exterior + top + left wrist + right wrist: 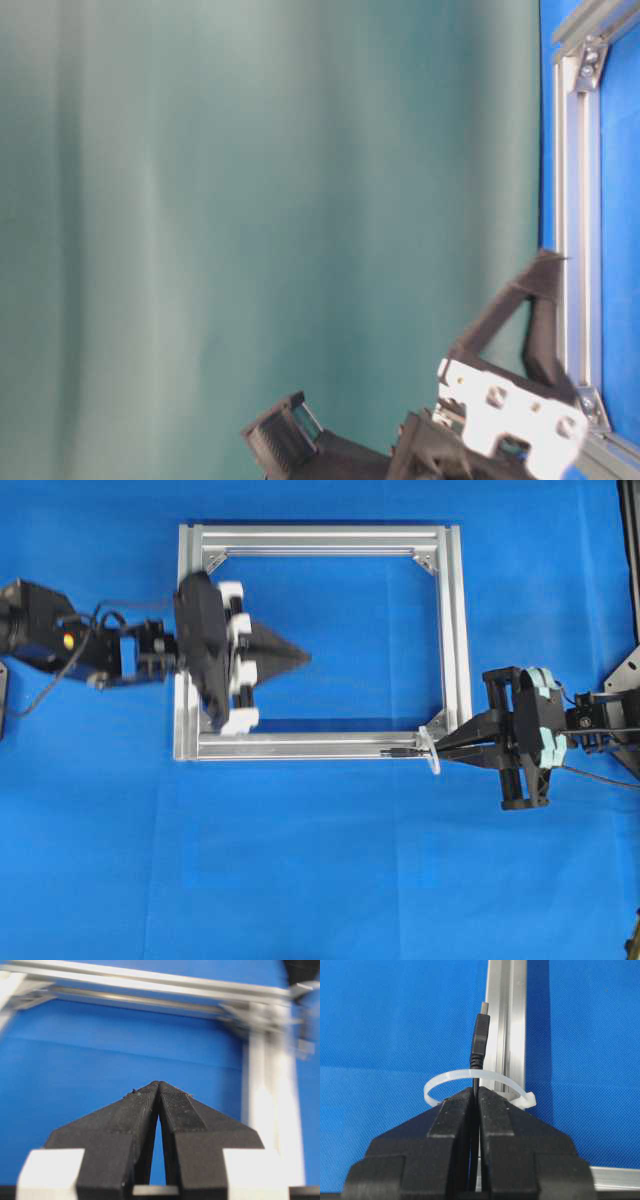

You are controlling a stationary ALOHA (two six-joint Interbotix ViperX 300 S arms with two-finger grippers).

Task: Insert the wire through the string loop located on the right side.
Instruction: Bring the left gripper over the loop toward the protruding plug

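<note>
Open blue table [320,880] lies inside and around the aluminium frame [320,538]. The frame's rails bar low passage. At its lower right corner the string loop [470,1076], apparently threaded by the wire [480,1035], crowds the right claw [476,1091].

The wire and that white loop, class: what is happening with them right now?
The right gripper is shut on the wire, and the plug end already pokes through the loop at the frame's lower right corner. The plug lies along the frame's bottom rail. The left gripper, jaws shut and empty, hangs over the frame's left side, away from the wire.
</note>
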